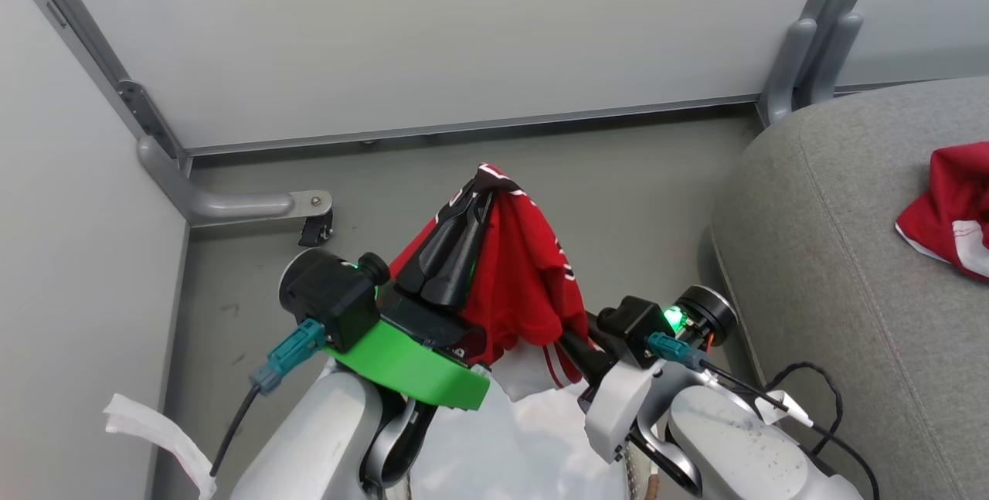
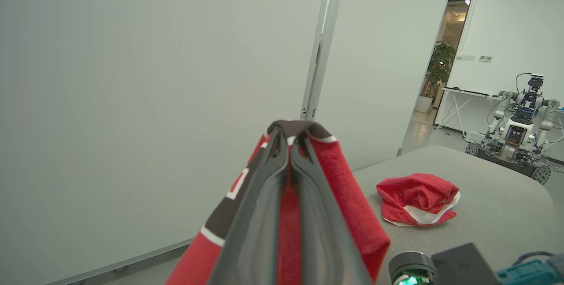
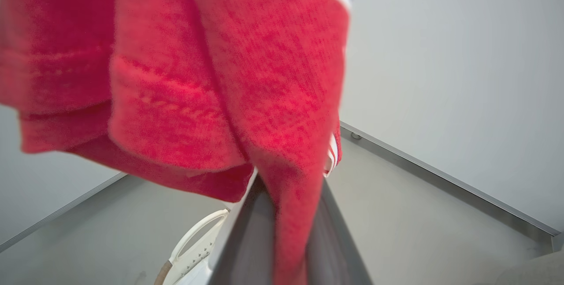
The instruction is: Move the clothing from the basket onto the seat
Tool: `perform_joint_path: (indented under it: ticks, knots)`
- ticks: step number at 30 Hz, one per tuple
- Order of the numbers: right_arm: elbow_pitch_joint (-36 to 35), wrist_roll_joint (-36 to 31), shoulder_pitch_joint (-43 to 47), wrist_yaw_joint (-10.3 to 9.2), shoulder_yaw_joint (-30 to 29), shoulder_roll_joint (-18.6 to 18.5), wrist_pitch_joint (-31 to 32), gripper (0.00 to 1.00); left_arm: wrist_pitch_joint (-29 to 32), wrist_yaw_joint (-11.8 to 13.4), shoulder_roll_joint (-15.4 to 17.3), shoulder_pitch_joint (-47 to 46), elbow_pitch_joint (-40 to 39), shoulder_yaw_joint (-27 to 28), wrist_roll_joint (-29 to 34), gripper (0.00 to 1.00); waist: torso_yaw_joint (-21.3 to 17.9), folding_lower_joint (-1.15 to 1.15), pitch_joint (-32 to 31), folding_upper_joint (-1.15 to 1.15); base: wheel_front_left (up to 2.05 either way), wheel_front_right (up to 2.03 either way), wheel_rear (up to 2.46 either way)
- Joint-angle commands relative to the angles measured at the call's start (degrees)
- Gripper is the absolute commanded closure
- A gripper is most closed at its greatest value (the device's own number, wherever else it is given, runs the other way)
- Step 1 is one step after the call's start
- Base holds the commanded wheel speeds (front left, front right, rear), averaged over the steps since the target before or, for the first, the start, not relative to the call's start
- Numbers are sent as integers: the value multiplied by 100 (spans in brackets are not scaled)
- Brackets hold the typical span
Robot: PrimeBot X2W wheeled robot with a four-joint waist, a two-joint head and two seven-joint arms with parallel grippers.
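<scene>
My forearms [image 1: 324, 438] are pale grey. A bright green collar [image 1: 402, 367] rings the left one; teal plugs [image 1: 287, 355] trail black cables [image 1: 232, 426].

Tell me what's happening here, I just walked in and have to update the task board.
The robot is halfway through emptying the basket. Its left pincer is shut on a red jersey, held up above the basket, and its right pincer pinches a lower fold of the same jersey. The other red garment lies crumpled on the grey seat, apart from both arms.
</scene>
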Motion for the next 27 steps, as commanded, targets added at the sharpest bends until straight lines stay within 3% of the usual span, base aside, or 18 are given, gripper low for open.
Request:
perform_joint_path:
  ticks: [1, 2, 3, 10, 27]
  knots:
    - [-36, -18, 106, -8, -34, 1, -12, 100, -2, -18, 5, 28, 7, 12, 34, 100, -38, 0, 6, 0, 0, 0, 0]
    - [-50, 11, 140, -8, -55, 10, -12, 100, -2, -18, 14, 42, 11, 1, 32, 24, -68, 0, 5, 0, 0, 0, 0]
    - [-78, 27, 154, -8, -69, 21, -12, 100, -2, -18, 28, 55, 15, 16, 53, 0, -96, 0, 4, 0, 0, 0, 0]
    - [-374, 45, 243, -8, -229, 43, -13, 100, 1, -18, 92, 235, 83, 160, 146, 0, -609, 0, 1, 0, 0, 0, 0]
    - [-978, 144, 630, -7, -898, 195, -13, 100, 2, -18, 234, 342, 254, 319, 335, 0, -3045, 0, 326, 0, 0, 0, 0]
